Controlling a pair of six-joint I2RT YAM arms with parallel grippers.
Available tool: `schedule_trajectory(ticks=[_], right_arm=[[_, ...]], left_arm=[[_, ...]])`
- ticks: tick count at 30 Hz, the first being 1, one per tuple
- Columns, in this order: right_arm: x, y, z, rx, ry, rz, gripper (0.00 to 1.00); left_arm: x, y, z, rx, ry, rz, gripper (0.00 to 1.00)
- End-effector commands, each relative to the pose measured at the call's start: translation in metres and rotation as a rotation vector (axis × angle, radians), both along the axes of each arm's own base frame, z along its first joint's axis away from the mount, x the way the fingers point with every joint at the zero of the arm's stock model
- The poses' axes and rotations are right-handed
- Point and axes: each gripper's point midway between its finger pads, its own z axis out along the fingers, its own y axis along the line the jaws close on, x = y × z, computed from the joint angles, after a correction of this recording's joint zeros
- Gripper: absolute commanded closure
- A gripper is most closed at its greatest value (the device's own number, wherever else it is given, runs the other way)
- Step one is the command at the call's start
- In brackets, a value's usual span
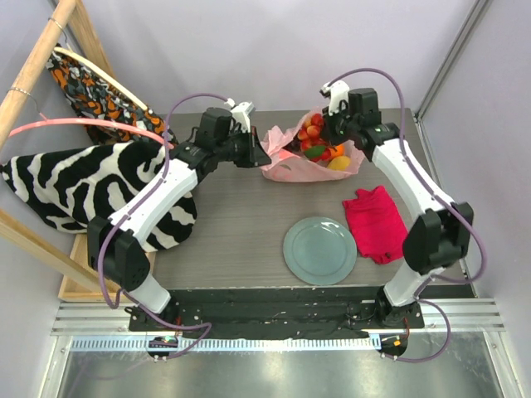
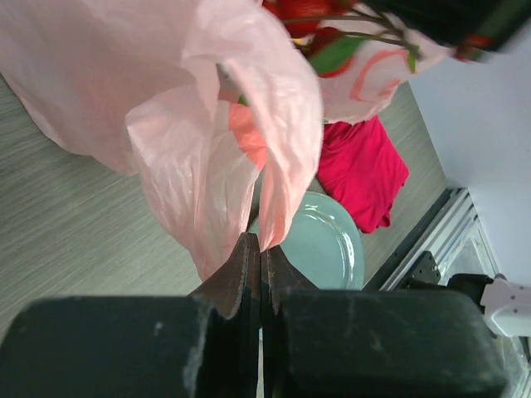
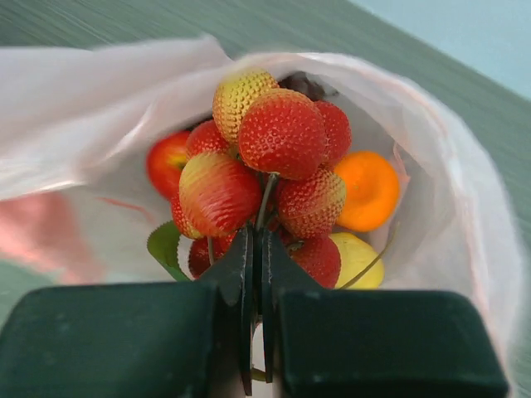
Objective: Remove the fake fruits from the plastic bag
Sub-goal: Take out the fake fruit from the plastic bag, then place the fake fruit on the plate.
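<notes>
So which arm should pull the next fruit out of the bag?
The right: the right gripper is shut on the berry cluster inside the plastic bag, while the left gripper only pinches the bag's edge.

Crinkly translucent plastic bag (image 2: 207,124), pebbled glossy berries (image 3: 282,133), smooth plate (image 1: 319,250), soft cloth (image 1: 373,222), matt wood-grain table (image 1: 232,224)

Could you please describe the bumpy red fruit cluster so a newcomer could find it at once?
At the far edge of the table lies a pale-pink plastic bag. In its mouth, the right gripper is shut on the stems of the cluster; unlike the smooth orange fruit beside it, its berries are pebbled, red fading to yellow.
</notes>
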Motion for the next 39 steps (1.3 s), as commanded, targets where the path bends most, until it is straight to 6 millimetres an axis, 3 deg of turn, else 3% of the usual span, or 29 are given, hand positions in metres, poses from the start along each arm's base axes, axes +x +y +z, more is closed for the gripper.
schedule_trajectory(ticks=[1,4,9,12,13,14,15,16,17,22,24,27,28,30,33,34,36,37,39], right_arm=[[-0.042,0.018,0.030,0.117,0.027,0.097,0.99],[-0.069,0.026,0.041,0.142,0.046,0.167,0.99],[-0.123,0.037,0.089,0.155,-0.044,0.276,0.99],[-0.167,0.043,0.087,0.079,-0.028,0.401,0.99],[-0.188,0.048,0.078,0.040,0.008,0.458,0.99],[-0.198,0.047,0.064,-0.016,0.014,0.501,0.99],[-0.211,0.044,0.065,-0.041,-0.007,0.527,0.99],[-0.222,0.043,0.045,-0.070,0.037,0.555,0.99],[-0.227,0.039,0.038,-0.088,0.042,0.561,0.99],[-0.239,0.026,-0.012,-0.153,0.126,0.569,0.99],[-0.233,0.026,-0.021,-0.162,0.107,0.559,0.99],[-0.225,0.020,-0.051,-0.227,0.123,0.544,0.99],[-0.225,0.014,-0.072,-0.263,0.163,0.535,0.99],[-0.221,0.004,-0.094,-0.321,0.173,0.513,0.99],[-0.216,0.002,-0.108,-0.340,0.155,0.501,0.99],[-0.214,0.001,-0.112,-0.344,0.151,0.493,0.96],[-0.216,-0.003,-0.124,-0.371,0.177,0.492,0.82],[-0.213,-0.009,-0.127,-0.400,0.182,0.466,0.65],[-0.207,-0.012,-0.118,-0.402,0.158,0.420,0.54]], left_arm=[[0.028,-0.008,0.031,-0.055,-0.074,0.052,1.00],[0.037,-0.014,0.040,-0.072,-0.087,0.052,1.00],[0.045,-0.015,0.027,-0.044,-0.075,0.059,1.00],[0.050,-0.011,0.020,-0.018,-0.066,0.093,1.00],[0.051,-0.010,0.018,-0.014,-0.062,0.100,1.00],[0.051,-0.011,0.018,-0.016,-0.062,0.099,1.00],[0.052,-0.011,0.016,-0.016,-0.058,0.099,1.00],[0.052,-0.011,0.017,-0.015,-0.061,0.101,1.00],[0.052,-0.010,0.017,-0.014,-0.062,0.106,1.00],[0.050,-0.003,0.025,0.009,-0.103,0.110,1.00],[0.046,0.001,0.026,0.018,-0.113,0.114,1.00],[0.043,0.007,0.021,0.038,-0.111,0.123,1.00],[0.040,0.007,0.025,0.033,-0.119,0.122,1.00],[0.037,0.009,0.024,0.032,-0.115,0.118,1.00],[0.034,0.010,0.024,0.038,-0.124,0.113,1.00],[0.033,0.012,0.025,0.039,-0.127,0.115,1.00],[0.031,0.013,0.020,0.046,-0.119,0.114,1.00],[0.030,0.013,0.020,0.043,-0.117,0.112,1.00],[0.026,0.013,0.020,0.039,-0.112,0.105,1.00]])
